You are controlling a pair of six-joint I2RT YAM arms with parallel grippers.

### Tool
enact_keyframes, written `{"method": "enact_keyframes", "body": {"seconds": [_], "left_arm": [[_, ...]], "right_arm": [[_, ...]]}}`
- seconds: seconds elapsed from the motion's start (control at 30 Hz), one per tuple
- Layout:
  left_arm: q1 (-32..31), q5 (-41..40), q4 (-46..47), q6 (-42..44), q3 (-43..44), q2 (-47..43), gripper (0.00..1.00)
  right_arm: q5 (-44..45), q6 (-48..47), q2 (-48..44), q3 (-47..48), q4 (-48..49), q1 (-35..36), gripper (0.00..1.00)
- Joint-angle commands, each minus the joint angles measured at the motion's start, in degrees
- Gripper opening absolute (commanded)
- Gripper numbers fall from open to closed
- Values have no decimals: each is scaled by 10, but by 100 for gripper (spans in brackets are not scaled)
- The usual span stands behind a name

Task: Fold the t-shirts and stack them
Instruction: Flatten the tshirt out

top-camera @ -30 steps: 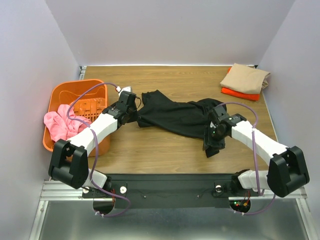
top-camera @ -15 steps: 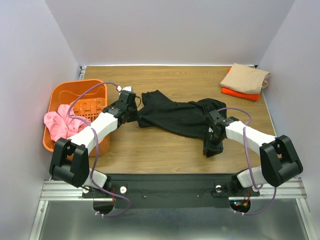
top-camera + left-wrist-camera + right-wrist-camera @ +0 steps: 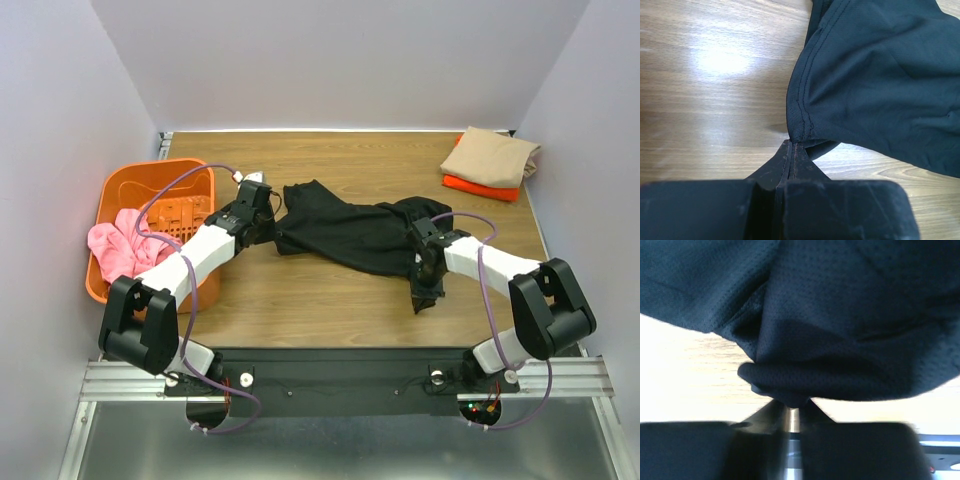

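The black t-shirt [image 3: 345,232] lies crumpled across the middle of the wooden table. My left gripper [image 3: 272,231] is shut on its left hem corner, and the stitched edge [image 3: 801,112] comes out right at the closed fingertips [image 3: 792,142]. At the shirt's right near edge, my right gripper [image 3: 424,270] has its jaws almost together on a bunched fold of the black cloth [image 3: 790,390]. The tan t-shirt [image 3: 490,155] lies folded on top of the folded orange t-shirt [image 3: 480,186] at the back right corner.
An orange plastic basket [image 3: 128,190] stands at the left edge with pink cloth [image 3: 115,250] hanging over its rim. Walls close in the table on three sides. Bare wood [image 3: 320,295] shows in front of the black shirt.
My right gripper's jaws have closed onto the fold of the black shirt, and the right forearm has swung in toward the shirt. The left arm has not moved.
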Motion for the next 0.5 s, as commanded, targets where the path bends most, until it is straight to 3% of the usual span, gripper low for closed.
{"method": "enact_keyframes", "body": {"seconds": [0.0, 0.1, 0.27, 0.47], "left_arm": [[13, -3, 16, 9, 5, -13, 0], [23, -4, 17, 13, 6, -11, 0], [68, -12, 17, 35, 11, -4, 0], [127, -2, 17, 49, 25, 5, 0]], "right_arm": [[32, -1, 20, 2, 50, 8, 1], [37, -7, 10, 21, 46, 9, 1], [44, -22, 7, 168, -10, -6, 0], [48, -70, 16, 294, -65, -100, 0]]}}
